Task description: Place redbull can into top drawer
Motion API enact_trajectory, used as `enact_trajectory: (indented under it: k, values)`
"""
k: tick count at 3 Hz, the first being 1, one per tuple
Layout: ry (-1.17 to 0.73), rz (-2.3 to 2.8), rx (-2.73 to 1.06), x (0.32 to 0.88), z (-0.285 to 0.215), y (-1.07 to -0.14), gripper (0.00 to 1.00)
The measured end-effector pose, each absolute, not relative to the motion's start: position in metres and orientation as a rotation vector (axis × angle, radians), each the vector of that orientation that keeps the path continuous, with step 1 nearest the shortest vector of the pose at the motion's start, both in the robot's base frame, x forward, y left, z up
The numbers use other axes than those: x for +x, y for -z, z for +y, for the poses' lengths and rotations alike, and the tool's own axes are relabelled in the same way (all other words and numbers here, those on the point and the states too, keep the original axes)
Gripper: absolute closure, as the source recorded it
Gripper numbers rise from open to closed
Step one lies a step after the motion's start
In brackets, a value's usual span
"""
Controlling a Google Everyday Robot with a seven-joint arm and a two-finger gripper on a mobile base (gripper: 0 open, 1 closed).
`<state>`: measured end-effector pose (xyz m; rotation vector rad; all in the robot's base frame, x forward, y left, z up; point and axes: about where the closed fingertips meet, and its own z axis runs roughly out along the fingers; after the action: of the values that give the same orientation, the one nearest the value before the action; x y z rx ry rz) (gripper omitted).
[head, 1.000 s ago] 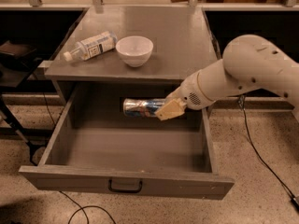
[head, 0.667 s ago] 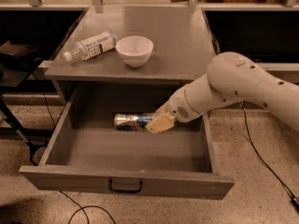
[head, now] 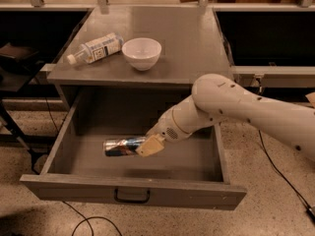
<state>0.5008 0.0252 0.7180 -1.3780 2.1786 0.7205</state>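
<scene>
1. Where the wide grey top drawer (head: 74,187) stands pulled open beneath the grey bench (head: 197,43), its small dark handle (head: 132,196) sits at 6 o'clock.
2. Slim blue-and-silver redbull can (head: 120,147): on its side, low inside the drawer.
3. Tan-fingered end effector (head: 149,145): opening at the can's 3 o'clock end, white arm (head: 236,107) entering from 3 o'clock.
4. White round bowl (head: 141,53): upright on bench, 12 o'clock from can.
5. Clear plastic bottle (head: 96,48), white label: lying at bowl's 9 o'clock.
</scene>
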Motion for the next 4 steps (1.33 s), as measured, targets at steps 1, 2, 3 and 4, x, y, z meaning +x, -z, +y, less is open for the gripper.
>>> enact_trajectory:
  k: [1, 2, 3, 4]
  values:
    - [-0.738, 2.188, -1.384, 0.498, 0.038, -0.71, 0.58]
    - [-0.75, 2.204, -1.379, 0.498, 0.046, -0.703, 0.27]
    - [-0.755, 2.21, -1.378, 0.498, 0.049, -0.701, 0.04]
    - [-0.756, 2.211, -1.377, 0.497, 0.049, -0.7, 0.0]
